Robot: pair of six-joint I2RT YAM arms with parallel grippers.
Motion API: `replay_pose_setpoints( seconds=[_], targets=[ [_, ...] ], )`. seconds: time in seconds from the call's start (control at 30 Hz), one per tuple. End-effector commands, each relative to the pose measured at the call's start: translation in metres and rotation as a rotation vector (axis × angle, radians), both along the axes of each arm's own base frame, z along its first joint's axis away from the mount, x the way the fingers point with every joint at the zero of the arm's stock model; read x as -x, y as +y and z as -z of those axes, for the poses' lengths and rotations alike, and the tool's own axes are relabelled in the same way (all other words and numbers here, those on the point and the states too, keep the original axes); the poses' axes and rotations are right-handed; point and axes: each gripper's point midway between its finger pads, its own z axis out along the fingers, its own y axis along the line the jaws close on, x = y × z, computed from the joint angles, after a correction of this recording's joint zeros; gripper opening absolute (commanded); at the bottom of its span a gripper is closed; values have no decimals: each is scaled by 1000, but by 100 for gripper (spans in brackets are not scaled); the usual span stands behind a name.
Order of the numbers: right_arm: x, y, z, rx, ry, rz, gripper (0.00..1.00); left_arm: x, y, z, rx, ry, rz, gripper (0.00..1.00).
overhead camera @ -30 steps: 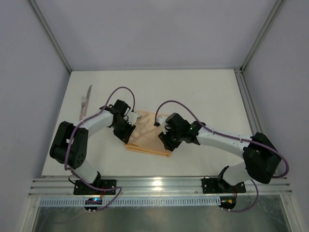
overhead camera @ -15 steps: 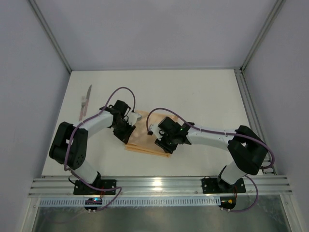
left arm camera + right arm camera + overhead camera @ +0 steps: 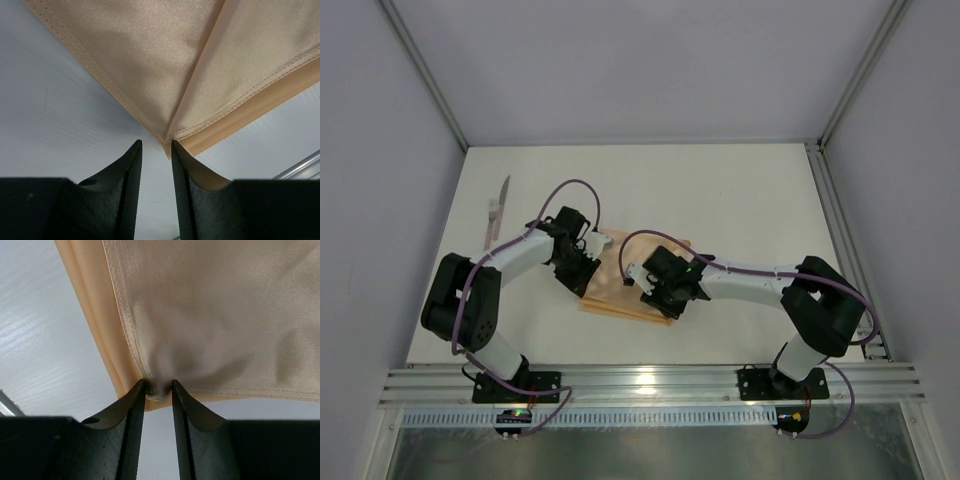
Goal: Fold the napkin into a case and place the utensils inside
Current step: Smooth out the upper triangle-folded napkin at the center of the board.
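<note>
White bench (image 3: 740,200), with the peach napkin (image 3: 610,298) lying folded flat on it, tucked in between the two hands. It's doubled over, and both wrist views show stitched hems stacked on top of each other.

The right hand (image 3: 159,384) sits at one edge of the napkin with its fingers nearly together, nipping a bit of the hem. The cloth puckers up right between the tips.

The left hand (image 3: 156,145) is on the opposite side, at a folded corner. Its fingers are only a narrow slot apart too, and the corner's point lands right at the tips, touching one finger (honestly can't tell whether it's got hold of the cloth or is just parked against it, since bare bench shows through the gap).

Knife (image 3: 498,208) is well beyond the left hand, off to its left toward the far side of the bench. It's lying flat right beside the fork, well apart from the napkin and the right hand.
</note>
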Motion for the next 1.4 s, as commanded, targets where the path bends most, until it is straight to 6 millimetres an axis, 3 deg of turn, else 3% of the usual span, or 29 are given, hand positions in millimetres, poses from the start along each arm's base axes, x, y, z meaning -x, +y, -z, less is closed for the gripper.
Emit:
replay_pose_setpoints(
  seconds=[0.0, 0.17, 0.37, 0.57, 0.77, 0.93, 1.13, 1.37],
  targets=[
    [-3, 4, -3, 14, -13, -12, 32, -3, -4, -12, 28, -39, 17, 32],
    [-6, 3, -8, 9, -41, -9, 32, -2, -6, -15, 40, -41, 17, 32],
    [-9, -1, -6, 46, -48, 10, 11, 0, -7, -18, 48, -39, 18, 32],
    [-9, -3, -30, 12, -80, 11, 4, 5, -7, -22, 61, -27, 30, 32],
    [-5, -3, -39, -7, -78, -2, 4, 8, -14, -28, 100, -9, 40, 32],
    [0, -3, -39, -16, -58, -14, 5, 19, -19, -33, 124, -19, 129, 41],
    [7, -4, -33, -41, -31, 21, 8, 14, -6, -19, 78, -149, 283, 41],
    [11, 1, -21, -107, 1, 146, 11, 19, -7, -3, 66, -132, 357, 38]
  ],
)
